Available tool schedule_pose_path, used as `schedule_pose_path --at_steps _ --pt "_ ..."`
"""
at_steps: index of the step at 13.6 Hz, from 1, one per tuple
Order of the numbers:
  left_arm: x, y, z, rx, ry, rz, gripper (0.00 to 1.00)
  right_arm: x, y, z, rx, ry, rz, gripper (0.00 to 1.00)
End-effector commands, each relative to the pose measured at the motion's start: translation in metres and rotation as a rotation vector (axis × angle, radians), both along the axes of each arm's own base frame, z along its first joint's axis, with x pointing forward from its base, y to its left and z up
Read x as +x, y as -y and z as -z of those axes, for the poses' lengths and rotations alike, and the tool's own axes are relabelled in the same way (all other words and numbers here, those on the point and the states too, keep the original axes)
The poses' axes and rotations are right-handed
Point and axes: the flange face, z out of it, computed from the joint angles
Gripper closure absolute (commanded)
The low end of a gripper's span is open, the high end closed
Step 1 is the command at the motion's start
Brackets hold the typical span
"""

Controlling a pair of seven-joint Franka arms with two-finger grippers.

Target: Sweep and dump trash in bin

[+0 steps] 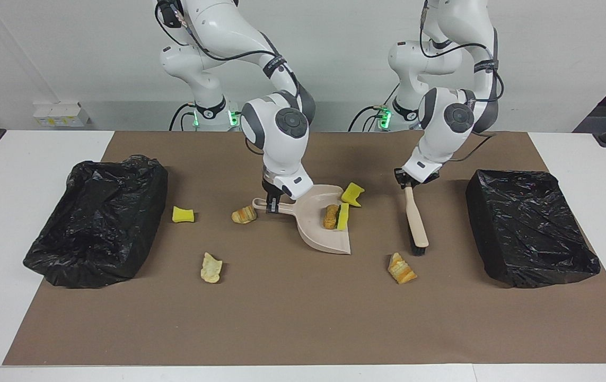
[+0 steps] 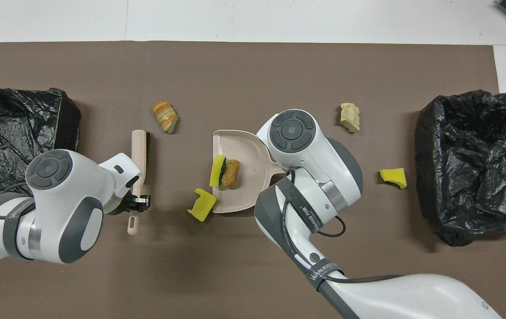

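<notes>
My right gripper (image 1: pixel 272 204) bent low, clamped on beige dustpan (image 1: pixel 319 233) handle; sponge chunk (image 1: pixel 343 216) and bread lump (image 1: pixel 330 216) inside dustpan. My left gripper (image 1: pixel 407 182) angled down, clamped on brush (image 1: pixel 416 225) handle beside dustpan.

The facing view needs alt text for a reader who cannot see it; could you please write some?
The right gripper holds a beige dustpan by its handle, two trash pieces in it, while the left gripper holds a brush. Five more pieces lie on the brown mat between two black-lined bins.
</notes>
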Motion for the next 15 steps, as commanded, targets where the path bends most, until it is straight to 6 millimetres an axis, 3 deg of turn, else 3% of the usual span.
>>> schedule_pose_path --at_steps 1,11,13,15 --pt "-0.008 0.009 0.004 0.010 0.004 0.016 1.00 -0.005 0.007 -0.001 -0.016 -0.001 -0.040 1.00" --pt "-0.069 0.129 -0.007 -0.070 -0.045 0.190 1.00 -0.005 0.008 -0.001 -0.016 -0.001 -0.039 1.00" --pt "-0.058 0.137 -0.022 -0.068 -0.072 0.191 1.00 -0.005 0.008 -0.001 -0.017 -0.003 -0.040 1.00" --pt "-0.047 0.128 -0.040 -0.081 -0.046 0.164 1.00 -0.005 0.008 -0.001 -0.016 -0.003 -0.038 1.00"
